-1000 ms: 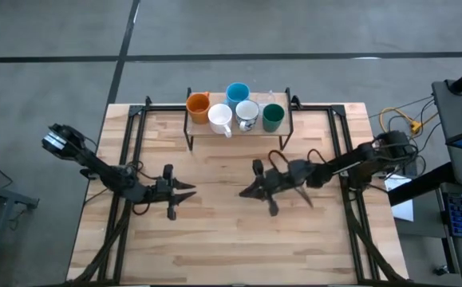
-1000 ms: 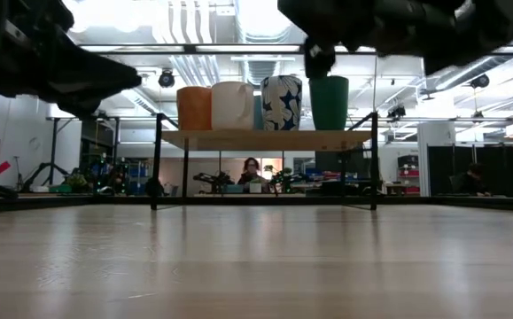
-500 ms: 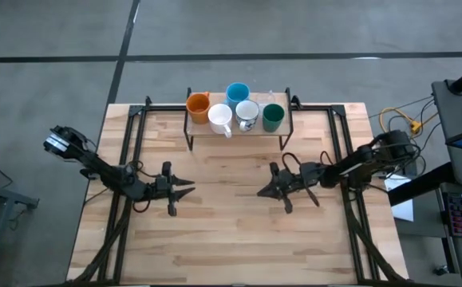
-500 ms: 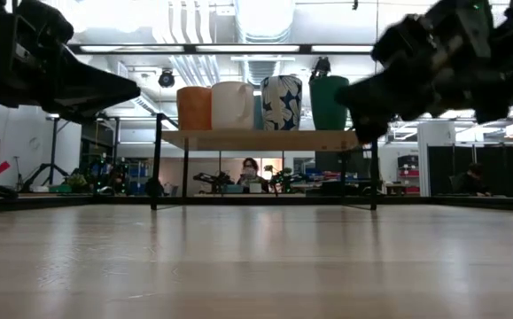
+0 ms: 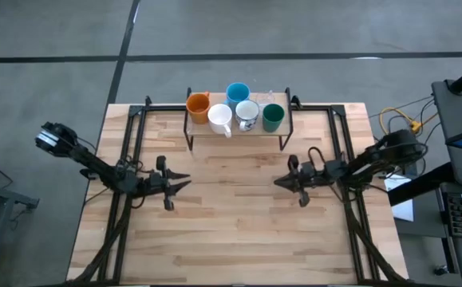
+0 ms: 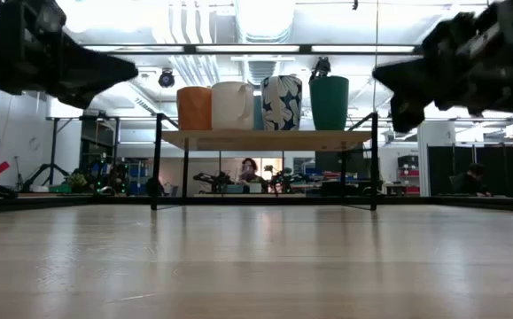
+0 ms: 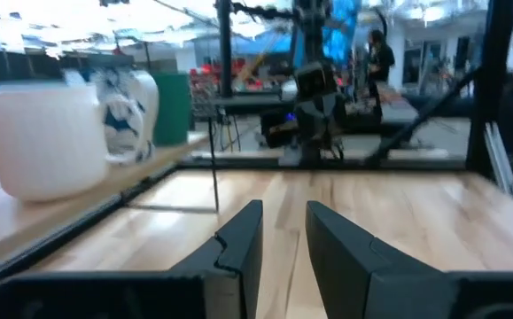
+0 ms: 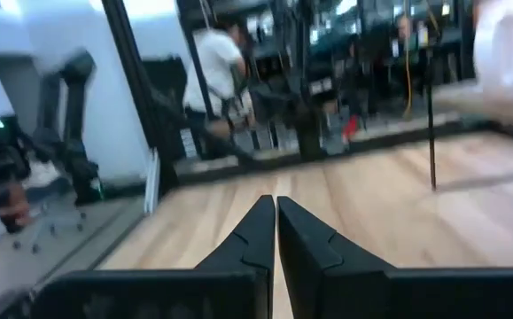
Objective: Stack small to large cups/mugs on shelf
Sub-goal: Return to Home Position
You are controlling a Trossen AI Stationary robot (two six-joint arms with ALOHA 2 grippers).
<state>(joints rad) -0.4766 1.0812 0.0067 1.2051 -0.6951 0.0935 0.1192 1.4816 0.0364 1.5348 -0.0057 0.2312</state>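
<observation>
Since a second ago my right tool [image 5: 282, 182] has drawn back from mid-tabletop [image 5: 231, 231] toward its own side, fingers pressed together and holding nothing. My left tool [image 5: 183, 182] is starting to draw back opposite, fingers slightly apart (empty too). The cups [image 5: 246, 114] stand clustered on the shelf [image 6: 265, 139]. To finish well I'd retreat smoothly and level, well clear of the shelf.

Both arms are matte black all over, skinny jointed links. The left arm [image 5: 95, 165] has a silvery-white cap [image 5: 51, 137] at its far end, out around 9 o'clock. Thin black cables [image 5: 314, 151] loop off the right arm [image 5: 358, 165]. The fingers [image 7: 243, 244] are chunky angular black wedges, maybe plastic.
</observation>
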